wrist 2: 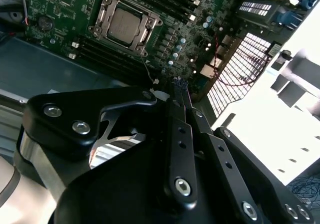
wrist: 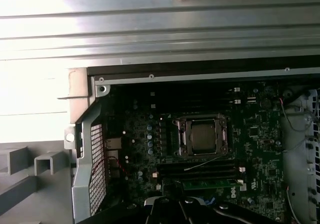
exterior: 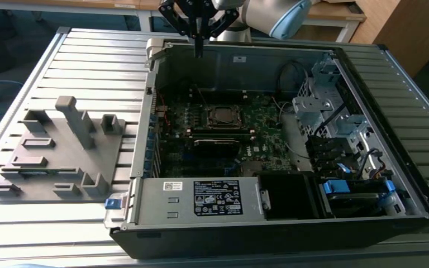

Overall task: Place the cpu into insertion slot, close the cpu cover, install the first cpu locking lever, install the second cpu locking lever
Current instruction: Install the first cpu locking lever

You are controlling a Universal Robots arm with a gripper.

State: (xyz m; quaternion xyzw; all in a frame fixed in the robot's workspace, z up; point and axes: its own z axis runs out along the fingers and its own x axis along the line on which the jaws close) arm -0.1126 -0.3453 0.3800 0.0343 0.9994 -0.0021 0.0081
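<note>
The black multi-link gripper (exterior: 198,49) is being held at the upper middle of the exterior view, above the rear wall of the open black and grey desktop computer case (exterior: 237,61), which is lying on the ribbed grey metal table (exterior: 87,61). The gripper's fingers are being pressed together into a point, and nothing is being seen between them, so it is being judged clenched and empty.

The small flat square cpu with the dull silver-grey metal top (wrist 2: 123,23) is being shown at the upper left of the second wrist view. It is seated in the small square black insertion slot (wrist: 202,119) on the green circuit board (exterior: 267,128), well apart from the gripper. The thin square silver metal cpu cover (wrist 2: 150,27) is lying flat around the chip, with its window framing the metal top.

Steps 1 and 2 are therefore being judged as done. Whether the 2 locking levers are latched cannot be told.
</note>
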